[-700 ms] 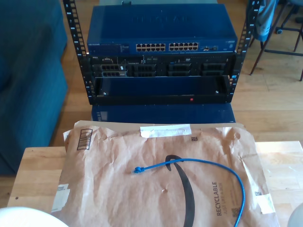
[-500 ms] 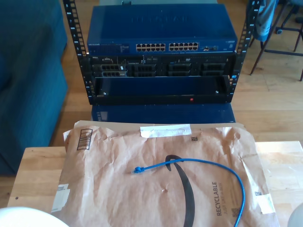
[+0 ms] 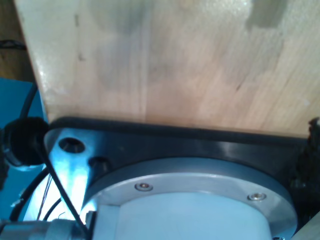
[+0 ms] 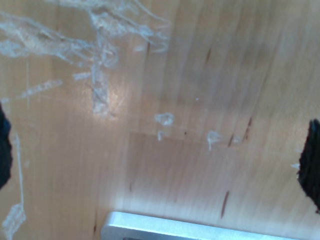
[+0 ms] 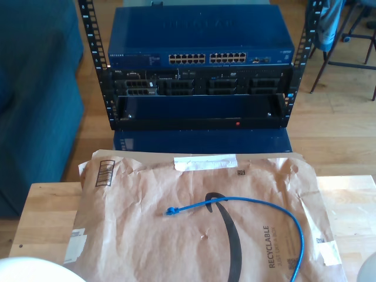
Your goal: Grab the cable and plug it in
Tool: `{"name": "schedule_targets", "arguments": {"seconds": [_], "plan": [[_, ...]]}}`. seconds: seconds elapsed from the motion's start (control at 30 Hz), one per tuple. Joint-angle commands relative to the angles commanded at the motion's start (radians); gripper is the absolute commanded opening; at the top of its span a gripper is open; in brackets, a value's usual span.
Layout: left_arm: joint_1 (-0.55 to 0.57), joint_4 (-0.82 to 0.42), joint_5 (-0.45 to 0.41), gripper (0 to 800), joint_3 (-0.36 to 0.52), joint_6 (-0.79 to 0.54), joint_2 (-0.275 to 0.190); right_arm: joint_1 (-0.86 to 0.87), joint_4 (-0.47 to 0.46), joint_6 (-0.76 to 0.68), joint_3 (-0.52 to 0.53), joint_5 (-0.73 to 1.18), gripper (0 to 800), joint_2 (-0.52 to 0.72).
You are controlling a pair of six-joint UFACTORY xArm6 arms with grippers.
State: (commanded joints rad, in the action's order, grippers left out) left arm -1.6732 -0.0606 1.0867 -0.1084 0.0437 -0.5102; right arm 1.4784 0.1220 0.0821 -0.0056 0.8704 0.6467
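Observation:
The cable [image 5: 258, 202] is thin and bright blue and lies loose on a brown paper mailer [image 5: 147, 235] on the wooden table [image 5: 44, 205]. Its blue plug end [image 5: 171, 211] points toward the exterior view's left, and the cord arcs toward that view's lower right. Behind the table a blue network switch [image 5: 200, 35] with a row of ports [image 5: 207, 58] sits in a black rack. My second gripper [image 4: 157, 150] hangs open over bare wood, with dark fingertips [image 4: 311, 160] at both picture edges. The first wrist view looks down at table wood [image 3: 165, 65] and a silver and black arm base [image 3: 190, 175].
A blue sofa [image 5: 35, 88] stands at the exterior view's left. Chair legs [image 5: 329, 59] stand on the floor at its upper right. White rounded arm parts [image 5: 29, 271] show at the lower corners. A black server sits in the rack below the switch.

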Motion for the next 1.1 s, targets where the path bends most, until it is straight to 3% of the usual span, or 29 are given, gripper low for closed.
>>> {"name": "schedule_targets", "arguments": {"seconds": [1.1], "plan": [[-0.002,-0.002,0.009,800,-0.011,0.003,-0.003,0.000,-0.003,-0.008,-0.017,0.011,797,0.040]]}}
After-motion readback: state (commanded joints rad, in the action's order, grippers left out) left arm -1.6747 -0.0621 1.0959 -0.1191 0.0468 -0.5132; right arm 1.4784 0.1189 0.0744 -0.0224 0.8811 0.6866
